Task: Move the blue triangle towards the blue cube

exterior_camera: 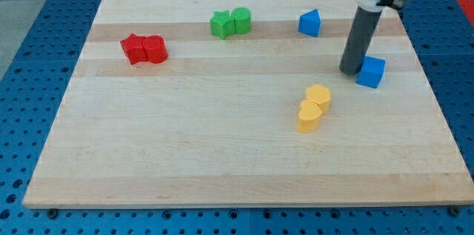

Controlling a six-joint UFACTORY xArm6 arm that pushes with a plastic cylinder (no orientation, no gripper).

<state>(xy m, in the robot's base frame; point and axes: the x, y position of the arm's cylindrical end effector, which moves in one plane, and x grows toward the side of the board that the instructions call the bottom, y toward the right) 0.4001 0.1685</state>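
Observation:
The blue triangle [309, 23] sits near the view's top, right of centre, on the wooden board [185, 138]. The blue cube [371, 71] lies lower and further right. My tip [350, 70] rests on the board just left of the blue cube, touching or almost touching its left side. The tip is below and to the right of the blue triangle, well apart from it. The dark rod rises from the tip towards the view's top right.
Two yellow blocks [314, 107] sit together below the tip, left of the cube. Two green blocks [230, 22] lie left of the blue triangle. Two red blocks [144, 49] lie at the view's left. The board's right edge is near the cube.

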